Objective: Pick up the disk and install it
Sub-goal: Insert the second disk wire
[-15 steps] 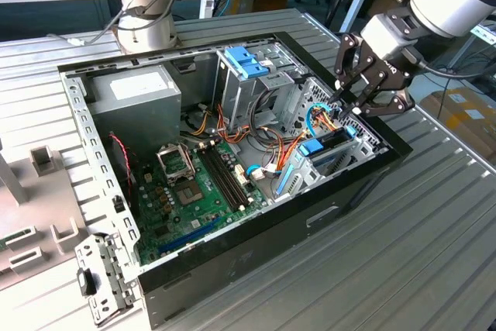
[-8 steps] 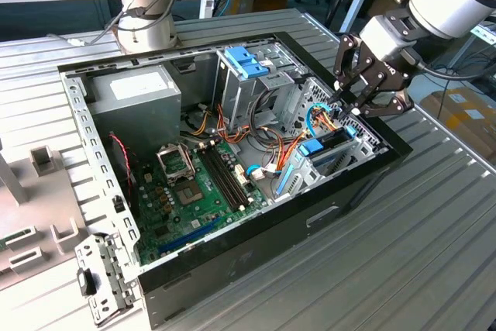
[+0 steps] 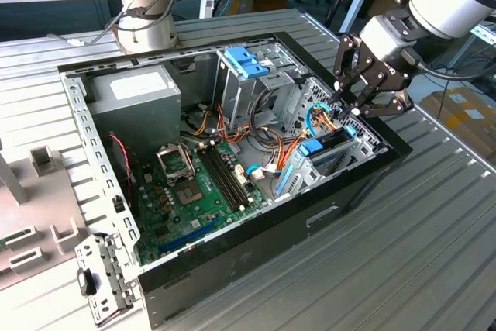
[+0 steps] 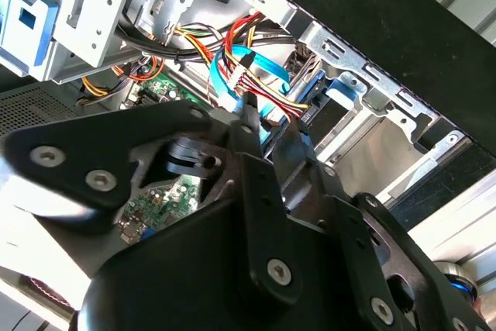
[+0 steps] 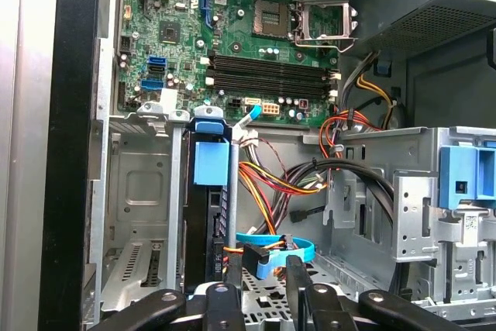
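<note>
We are logging the disk (image 5: 208, 230) on edge in its bay, long axis pointing toward the motherboard (image 5: 256, 29). We are finding the gripper (image 5: 258, 275) fingers apart, empty.

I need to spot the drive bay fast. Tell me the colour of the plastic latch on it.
Bright blue plastic latch, clearest in the first wrist view.

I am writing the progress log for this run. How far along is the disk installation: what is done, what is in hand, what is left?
Done, it seems: the disk stands on edge in the drive cage, under the blue latch. In hand: the gripper hovers over that cage, close to the blue cable. Left: I cannot tell whether the disk is fully seated or cabled, because that part is hidden.
</note>
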Controlling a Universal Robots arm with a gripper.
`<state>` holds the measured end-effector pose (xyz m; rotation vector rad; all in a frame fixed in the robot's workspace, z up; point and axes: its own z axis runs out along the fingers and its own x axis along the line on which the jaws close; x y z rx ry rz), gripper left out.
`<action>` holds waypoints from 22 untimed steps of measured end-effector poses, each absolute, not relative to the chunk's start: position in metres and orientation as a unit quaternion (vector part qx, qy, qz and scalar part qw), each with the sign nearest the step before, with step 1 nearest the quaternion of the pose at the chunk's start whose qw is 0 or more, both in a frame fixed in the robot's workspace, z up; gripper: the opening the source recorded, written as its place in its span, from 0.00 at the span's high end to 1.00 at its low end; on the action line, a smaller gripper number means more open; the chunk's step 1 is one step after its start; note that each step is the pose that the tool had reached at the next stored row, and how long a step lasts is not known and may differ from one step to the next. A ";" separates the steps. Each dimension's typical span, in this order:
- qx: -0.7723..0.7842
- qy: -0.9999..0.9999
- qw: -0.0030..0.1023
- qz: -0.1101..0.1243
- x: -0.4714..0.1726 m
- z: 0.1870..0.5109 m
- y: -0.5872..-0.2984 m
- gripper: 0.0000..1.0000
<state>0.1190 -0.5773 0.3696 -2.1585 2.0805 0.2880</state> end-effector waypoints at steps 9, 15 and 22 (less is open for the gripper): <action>-0.715 0.689 0.065 0.095 0.119 0.370 -0.577 0.89; -0.715 0.689 0.065 0.095 0.119 0.369 -0.577 0.89; -0.715 0.689 0.065 0.095 0.117 0.369 -0.581 0.89</action>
